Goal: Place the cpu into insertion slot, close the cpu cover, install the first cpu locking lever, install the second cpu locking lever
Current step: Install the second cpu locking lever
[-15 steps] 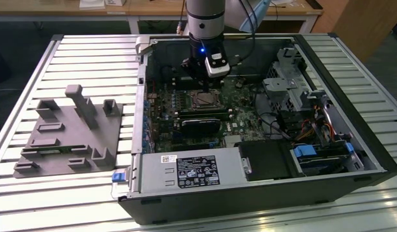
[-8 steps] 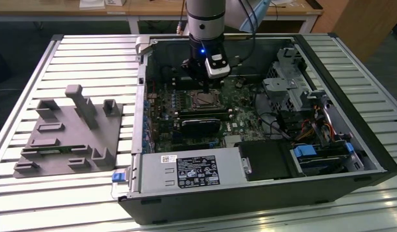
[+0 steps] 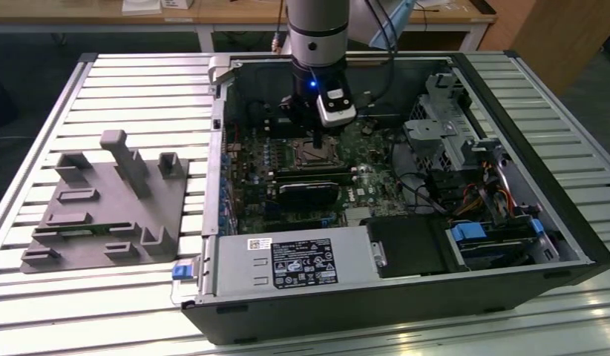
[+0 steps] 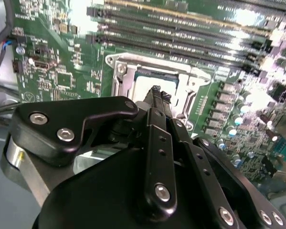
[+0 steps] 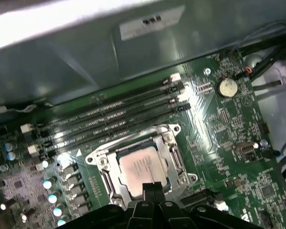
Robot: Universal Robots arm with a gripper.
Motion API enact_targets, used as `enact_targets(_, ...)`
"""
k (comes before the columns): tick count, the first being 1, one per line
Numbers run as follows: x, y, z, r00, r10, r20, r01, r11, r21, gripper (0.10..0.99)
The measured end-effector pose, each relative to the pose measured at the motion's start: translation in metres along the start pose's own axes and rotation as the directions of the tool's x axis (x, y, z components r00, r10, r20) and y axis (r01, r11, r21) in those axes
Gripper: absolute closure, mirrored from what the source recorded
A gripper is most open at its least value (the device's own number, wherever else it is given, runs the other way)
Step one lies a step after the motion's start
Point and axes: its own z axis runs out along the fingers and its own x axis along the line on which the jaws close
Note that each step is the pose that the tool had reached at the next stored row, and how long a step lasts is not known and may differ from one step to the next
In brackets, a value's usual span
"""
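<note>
The cpu [image 5: 142,167] lies flat in the insertion slot [image 3: 310,153], its pale metal face showing through the window of the cpu cover [image 5: 104,160]. The silvery cover frame lies down flat around the chip. My gripper [image 5: 152,189] hangs just over the near edge of the socket, its two black fingertips pressed together with nothing between them. In the second wrist view the gripper [image 4: 157,93] points at the cpu [image 4: 143,87] and the cover [image 4: 119,71]. In the exterior view the gripper [image 3: 315,142] stands straight above the socket inside the open computer case.
Long black memory slots [image 5: 109,121] run beside the socket. A coin battery [image 5: 227,87] and a row of capacitors [image 5: 52,191] sit on the green board. A power supply [image 3: 295,263], a drive cage [image 3: 453,126] and case walls ring the board. A grey fixture [image 3: 107,204] lies on the slatted table.
</note>
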Motion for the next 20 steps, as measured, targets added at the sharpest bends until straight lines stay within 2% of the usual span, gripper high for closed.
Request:
enact_targets(12, -0.0114, -0.0144, 0.0006, 1.0, 0.0, -0.0007, 0.0, 1.0, 0.0, 0.98)
enact_targets(20, -0.0143, -0.0215, 0.001, 1.0, -0.009, -0.0022, 0.009, 0.9999, -0.004, 0.98)
